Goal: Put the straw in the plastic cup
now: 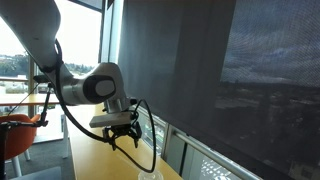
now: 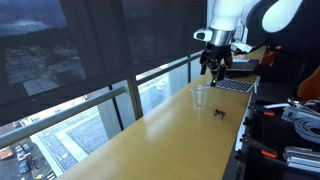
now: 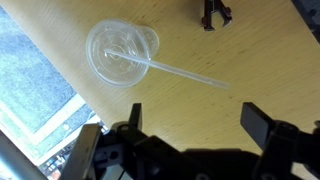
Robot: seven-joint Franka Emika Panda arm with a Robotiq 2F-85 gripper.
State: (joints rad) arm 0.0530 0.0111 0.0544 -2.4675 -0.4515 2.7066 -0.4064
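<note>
Wooden tabletop (image 3: 240, 50) — jaws spread wide, gripping nothing, above the plastic cup (image 3: 122, 52) with the straw (image 3: 190, 74) leaning in it.

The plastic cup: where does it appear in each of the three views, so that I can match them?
Exterior view: the plastic cup shows faintly at the bottom edge, near mid-width, below the end effector.
Exterior view: the cup stands right of centre, below the end effector.
Wrist view: the cup is in the upper left, seen from above.
Shared landmark: the wooden table under the cup.
</note>
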